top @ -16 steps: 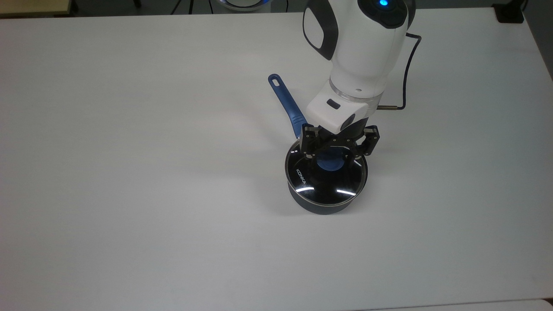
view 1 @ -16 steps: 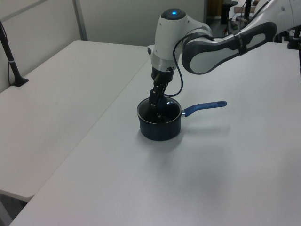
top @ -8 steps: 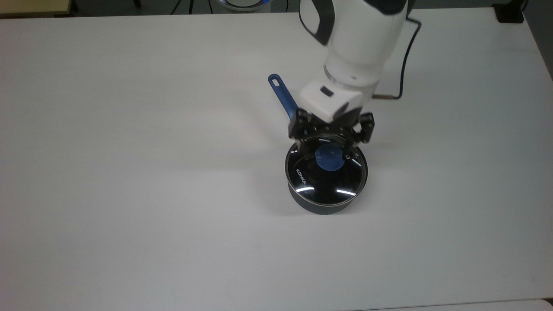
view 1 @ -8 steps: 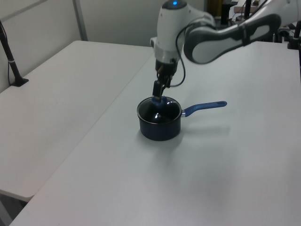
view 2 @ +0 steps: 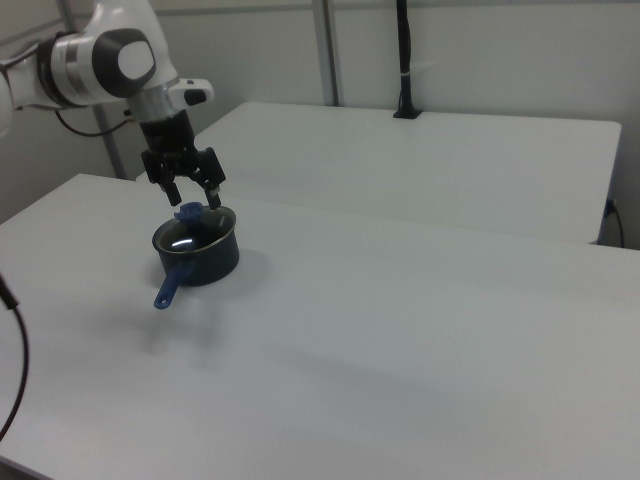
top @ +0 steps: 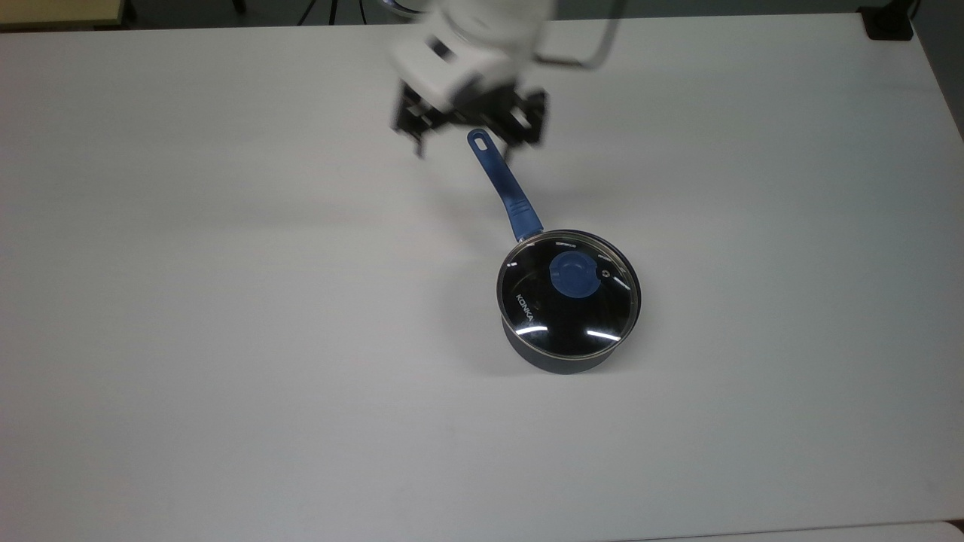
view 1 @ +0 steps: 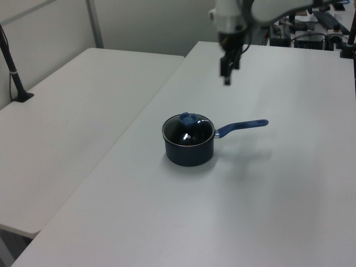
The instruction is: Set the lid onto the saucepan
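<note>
The lid (top: pixel 568 293) sits on the saucepan (top: pixel 555 355), its metal rim matching the pot's rim all the way round in the top view, the blue knob (top: pixel 572 273) uppermost. The pot stands on the white table (top: pixel 226 301), its blue handle (top: pixel 503 183) pointing toward the top view's upper left.

The gripper (top: pixel 471 132) hangs well above the table, over the far end of the handle and apart from the lid. Its fingers are spread wide and hold nothing — plain in the right view, where both prongs (view 2: pixel 183 182) stand apart.

Judgement: placement appears complete. Seating looks level, though the left view is too distant to confirm an even fit. Nothing evident remains but clearing the arm.
</note>
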Controlling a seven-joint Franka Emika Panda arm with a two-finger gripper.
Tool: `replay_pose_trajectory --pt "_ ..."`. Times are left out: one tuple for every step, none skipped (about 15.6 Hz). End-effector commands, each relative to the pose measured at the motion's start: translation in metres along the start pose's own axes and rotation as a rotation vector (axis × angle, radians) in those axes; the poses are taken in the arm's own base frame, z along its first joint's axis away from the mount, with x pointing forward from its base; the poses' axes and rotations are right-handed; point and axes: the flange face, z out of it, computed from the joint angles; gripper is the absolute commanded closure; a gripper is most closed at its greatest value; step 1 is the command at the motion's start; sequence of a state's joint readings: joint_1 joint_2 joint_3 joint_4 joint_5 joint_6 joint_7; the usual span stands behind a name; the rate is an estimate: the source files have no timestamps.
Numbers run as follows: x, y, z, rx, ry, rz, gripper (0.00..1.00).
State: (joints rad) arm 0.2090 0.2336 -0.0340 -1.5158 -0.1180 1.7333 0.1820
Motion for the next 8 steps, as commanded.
replay_pose_trajectory --pt "-0.067 0.066 -0.037 0.082 -0.011 -0.014 0.00" --pt "-0.074 0.083 -0.042 0.101 -0.010 0.020 0.00" --pt "-0.078 0.093 -0.048 0.108 -0.001 0.040 0.00" --pt "-0.080 0.102 -0.051 0.109 0.005 0.054 0.00" --pt "-0.081 0.105 -0.052 0.109 0.008 0.061 0.00" --pt "-0.080 0.106 -0.054 0.110 0.012 0.062 0.00" --pt "-0.080 0.106 -0.055 0.110 0.014 0.066 0.00" --pt "-0.081 0.106 -0.055 0.110 0.014 0.069 0.00"
